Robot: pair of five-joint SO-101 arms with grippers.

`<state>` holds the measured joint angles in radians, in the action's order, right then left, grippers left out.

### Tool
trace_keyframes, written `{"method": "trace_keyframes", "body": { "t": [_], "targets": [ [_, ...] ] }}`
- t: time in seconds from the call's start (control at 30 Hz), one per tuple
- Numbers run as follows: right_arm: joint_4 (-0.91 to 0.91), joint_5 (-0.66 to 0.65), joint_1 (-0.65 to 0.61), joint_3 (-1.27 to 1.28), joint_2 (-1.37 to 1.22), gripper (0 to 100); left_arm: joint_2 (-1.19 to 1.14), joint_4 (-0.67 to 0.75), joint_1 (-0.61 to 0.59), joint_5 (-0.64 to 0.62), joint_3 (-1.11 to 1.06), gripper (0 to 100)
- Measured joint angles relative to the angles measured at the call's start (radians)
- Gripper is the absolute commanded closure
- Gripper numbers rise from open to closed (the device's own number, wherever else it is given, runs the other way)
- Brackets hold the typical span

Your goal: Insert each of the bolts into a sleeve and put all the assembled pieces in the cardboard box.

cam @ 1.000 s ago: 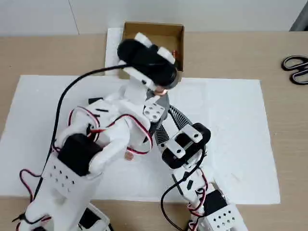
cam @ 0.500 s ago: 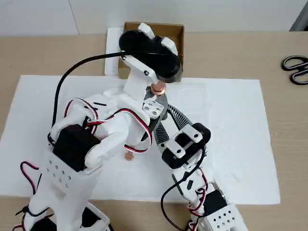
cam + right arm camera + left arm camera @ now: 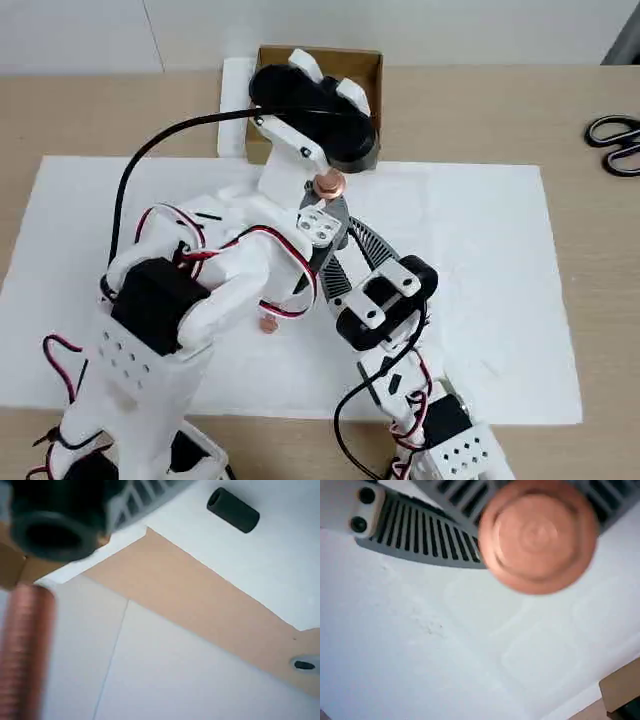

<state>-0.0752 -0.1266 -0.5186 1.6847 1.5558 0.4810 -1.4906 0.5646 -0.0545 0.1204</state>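
A copper bolt [image 3: 327, 184] is held just in front of the cardboard box [image 3: 370, 72], with my left gripper [image 3: 322, 178] shut on it. Its round head [image 3: 537, 535] looms large in the left wrist view, over ribbed grey fingers [image 3: 420, 535]. Right below the bolt, my right gripper [image 3: 328, 232] points up at it, shut on a black sleeve [image 3: 50, 527]. The bolt's threaded shank [image 3: 25, 650] hangs beside that sleeve's open end. A second black sleeve [image 3: 233, 509] lies loose on the white paper. Another copper bolt [image 3: 268, 323] peeks out from under the left arm.
A white paper sheet [image 3: 480, 260] covers the middle of the wooden table. Scissors [image 3: 615, 145] lie at the far right edge. The left arm's body and black cable cover much of the sheet's left half.
My left wrist has pulled back toward the box, and the bolt's head now shows in the open above the right gripper. The right arm has stayed put.
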Motion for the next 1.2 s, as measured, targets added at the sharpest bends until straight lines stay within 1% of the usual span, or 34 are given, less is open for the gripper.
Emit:
{"method": "trace_keyframes", "body": {
  "t": [0.23,0.6,0.63,0.7,0.83,0.9,0.97,1.2],
  "targets": [
    [0.000,0.000,0.000,0.000,0.000,99.5,0.000,-0.028,0.002,-0.064,-0.054,99],
    [0.000,0.000,0.000,0.002,0.000,99.5,0.000,-0.035,0.003,-0.061,-0.097,99],
    [0.000,-0.002,0.000,0.002,-0.002,99.5,0.002,-0.032,0.003,-0.060,-0.109,98],
    [0.002,-0.003,0.000,0.002,-0.003,99.5,0.006,-0.023,0.003,-0.072,-0.135,91],
    [-0.002,-0.003,0.002,0.002,0.000,99.5,-0.006,-0.031,0.000,-0.126,-0.160,67],
    [0.000,-0.003,0.002,0.002,0.000,99.5,-0.002,-0.031,0.003,-0.132,-0.160,58],
    [0.006,-0.003,0.003,0.002,0.000,99.5,-0.003,-0.031,0.000,-0.135,-0.164,56],
    [0.054,0.000,0.003,0.002,0.021,99.5,-0.005,-0.031,-0.006,-0.143,-0.167,56]
  ]
}}
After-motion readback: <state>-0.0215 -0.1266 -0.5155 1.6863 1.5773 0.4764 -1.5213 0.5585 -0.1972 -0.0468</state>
